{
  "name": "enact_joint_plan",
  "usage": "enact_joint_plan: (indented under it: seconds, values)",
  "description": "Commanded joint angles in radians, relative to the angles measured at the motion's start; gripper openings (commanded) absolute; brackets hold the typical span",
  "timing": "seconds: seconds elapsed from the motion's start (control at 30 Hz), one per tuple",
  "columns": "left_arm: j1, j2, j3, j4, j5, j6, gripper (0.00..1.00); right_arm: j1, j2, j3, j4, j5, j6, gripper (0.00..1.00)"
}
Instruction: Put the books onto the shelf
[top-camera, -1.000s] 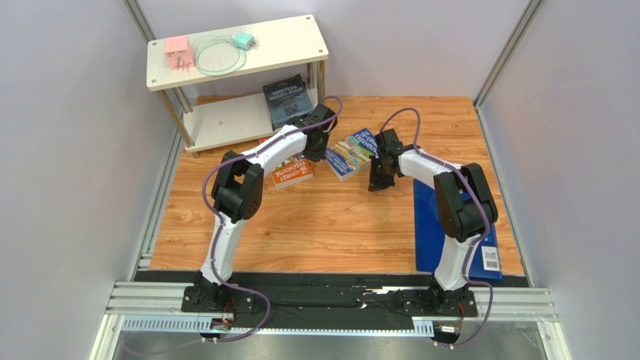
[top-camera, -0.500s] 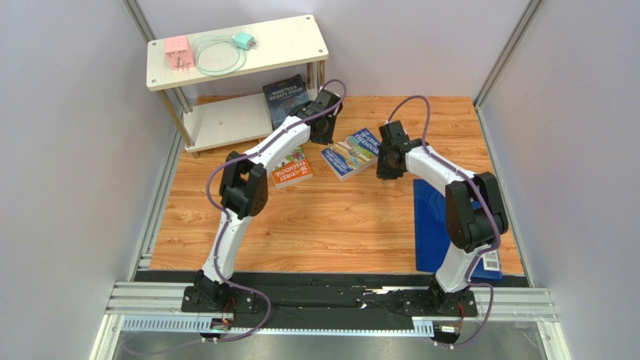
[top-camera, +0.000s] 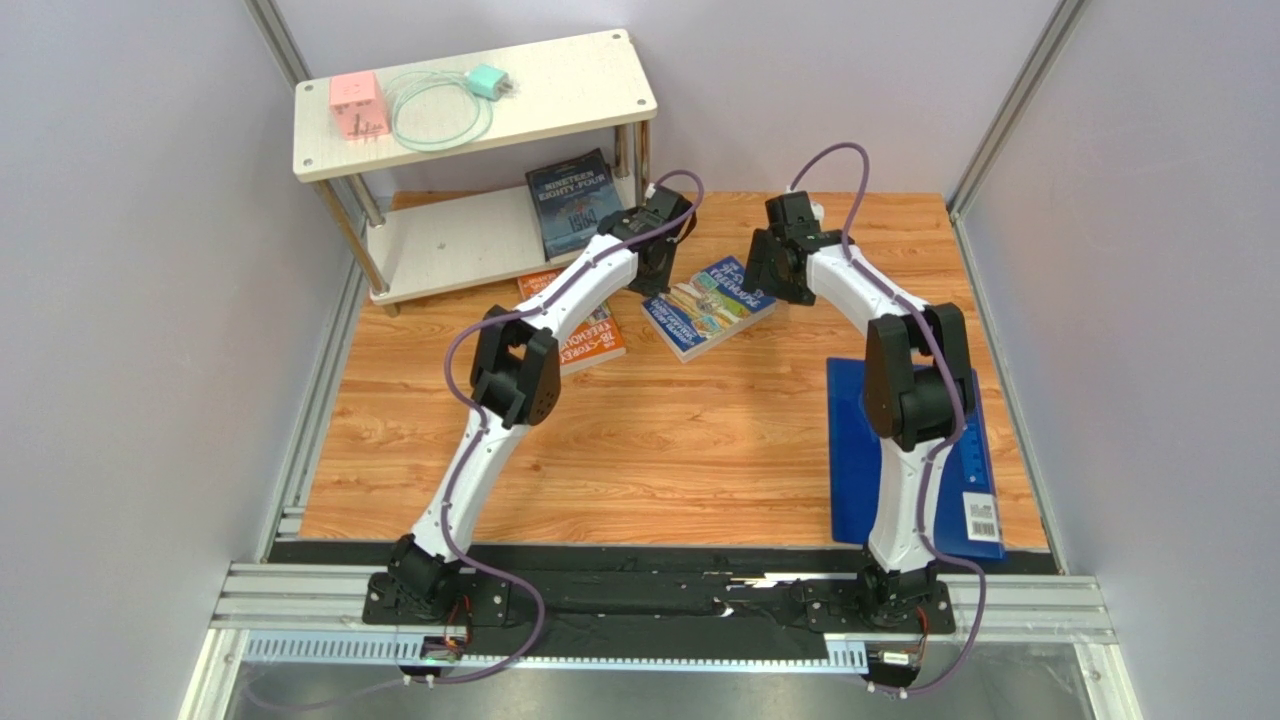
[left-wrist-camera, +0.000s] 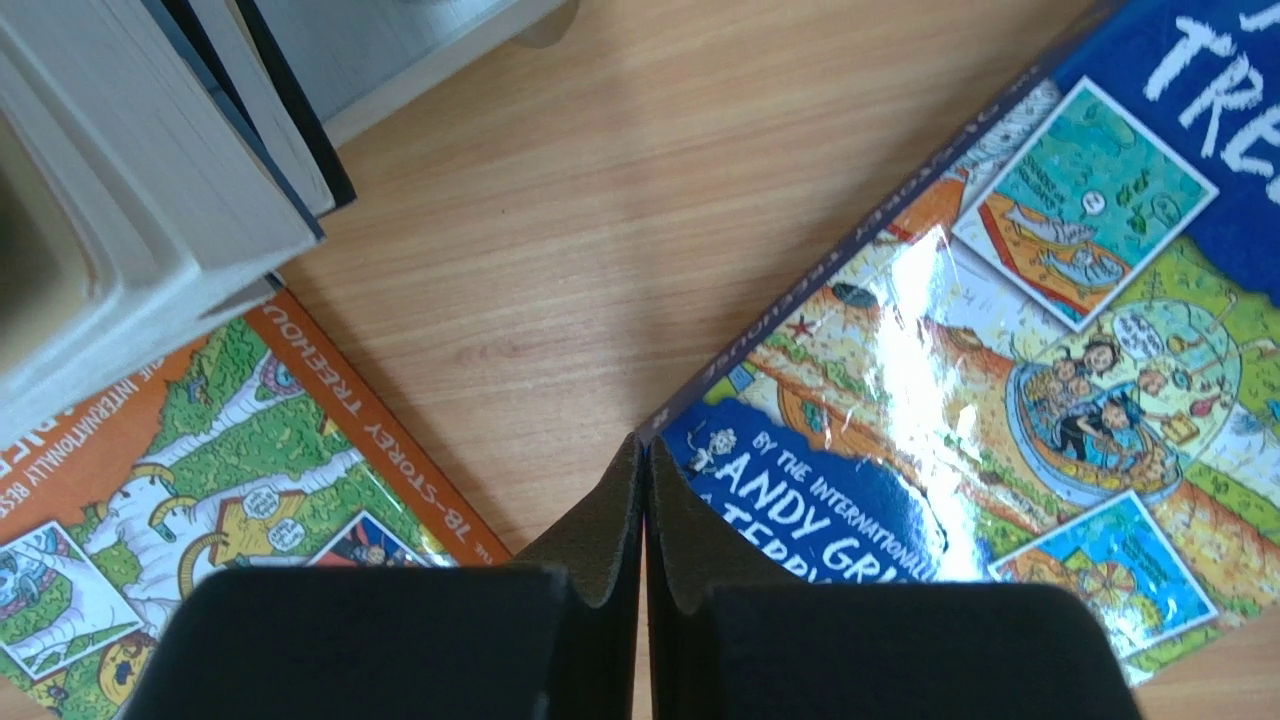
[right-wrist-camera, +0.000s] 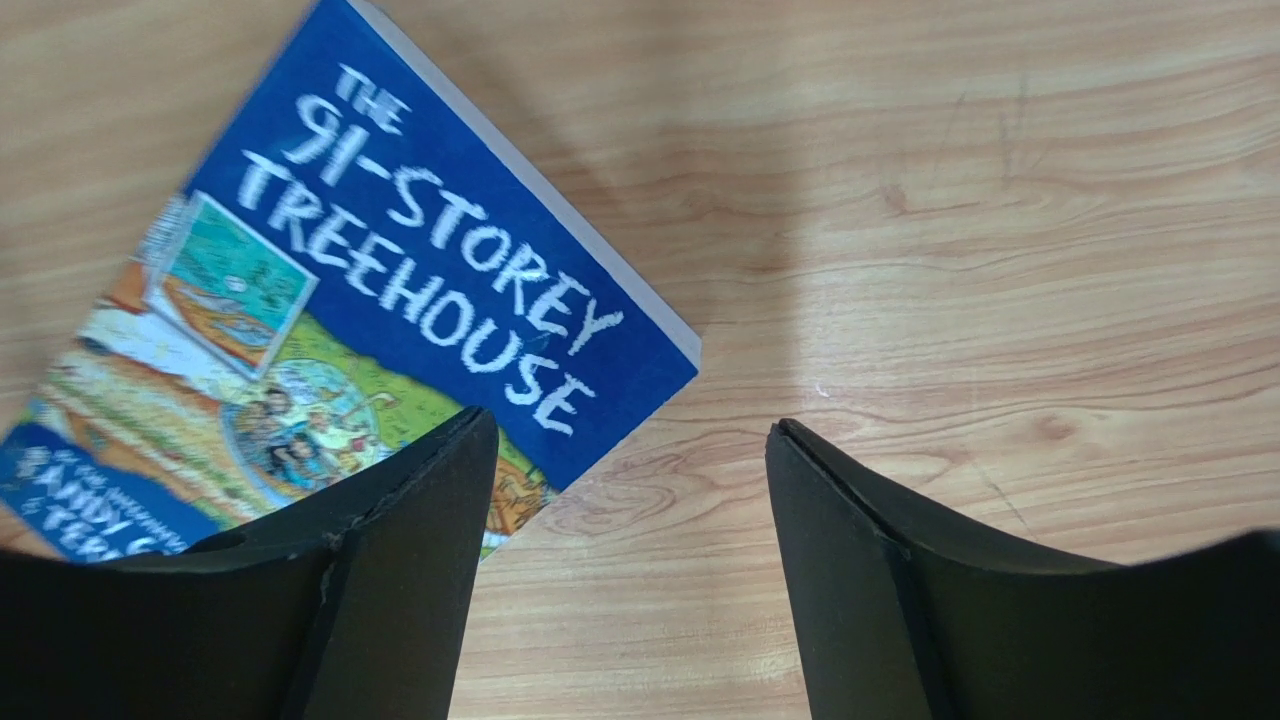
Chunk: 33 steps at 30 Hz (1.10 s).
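Nearest me and farthest from the shelf (top-camera: 586, 90), the big blue sheet (top-camera: 860, 450) lies flat on the table (top-camera: 676, 450); it is no book, so I leave it be. Closer to the shelf, the orange book (top-camera: 589, 342) and the bright blue book (top-camera: 712, 306) lie face up, not yet shelved. My left gripper (left-wrist-camera: 643, 450) hangs between those 2 with its jaws pressed together, holding nothing. My right gripper (right-wrist-camera: 624, 435) hovers at the bright blue book's corner away from the shelf, jaws apart and empty, lined up, I judge, to pinch that edge. 1 slate blue book (top-camera: 574, 203) already rests on the shelf's lower board, at its right end
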Motion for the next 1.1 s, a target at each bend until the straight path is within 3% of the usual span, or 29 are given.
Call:
enact_joint_plan:
  seconds: [0.0,0.27,0.57,0.87,1.07]
  values:
    - [-0.007,0.045,0.116,-0.071,-0.057,0.0,0.0,0.005,0.023,0.029,-0.036,-0.012,0.007,0.71]
    - [-0.007,0.116,0.185,-0.103,0.025,0.008,0.0,-0.01,-0.061,-0.143,0.063,-0.144,0.073,0.73]
    - [-0.025,0.085,0.118,-0.097,0.202,0.052,0.0,-0.01,-0.026,-0.16,0.163,-0.328,0.095,0.73]
    - [-0.105,-0.097,-0.21,-0.096,0.339,-0.009,0.0,0.025,-0.029,-0.195,0.198,-0.474,0.053,0.72]
    - [-0.134,-0.232,-0.474,0.039,0.34,-0.088,0.0,0.036,-0.072,-0.31,0.27,-0.548,0.058,0.72]
